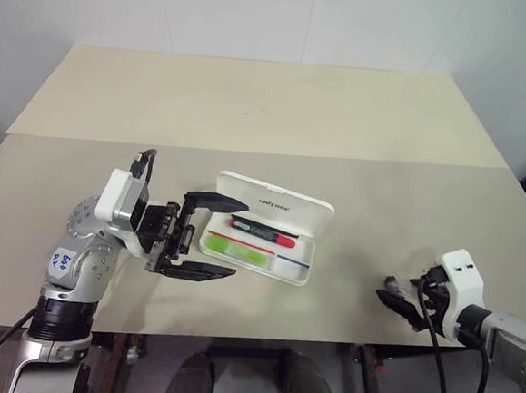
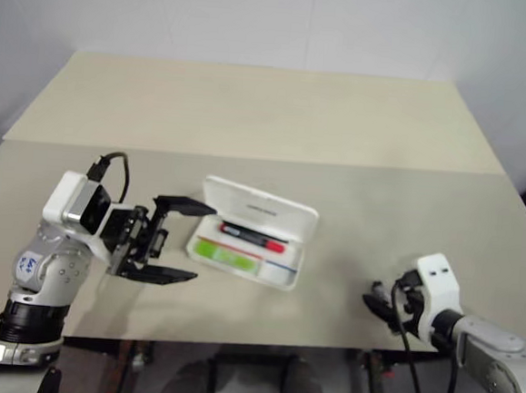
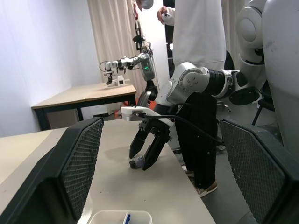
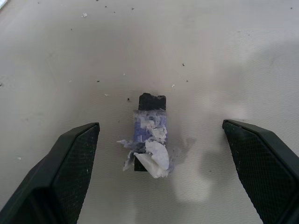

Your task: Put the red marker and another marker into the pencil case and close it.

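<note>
Step in hand: both markers appear to be in; picking up the small wrapped object looks like what comes before closing the lid.
Pencil case (image 1: 265,233): lies open near the middle of the bench (image 1: 252,105), its lid tilted up on the far side.
Red marker (image 1: 262,231): lies in the tray along the hinge side.
Another marker (image 1: 240,250): the light-green highlighter lies in the tray nearer the front wall.
Left gripper (image 1: 214,235): wide open, holding nothing, pointing sideways at the case's left end; one finger reaches close to the lid's corner, though contact cannot be judged.
Right gripper (image 1: 398,305): spread wide and empty, low over a small dark object (image 4: 149,134) wrapped in torn paper, well apart from the case.
Next move: likely lowering the right gripper and closing it on the small wrapped object.
</note>
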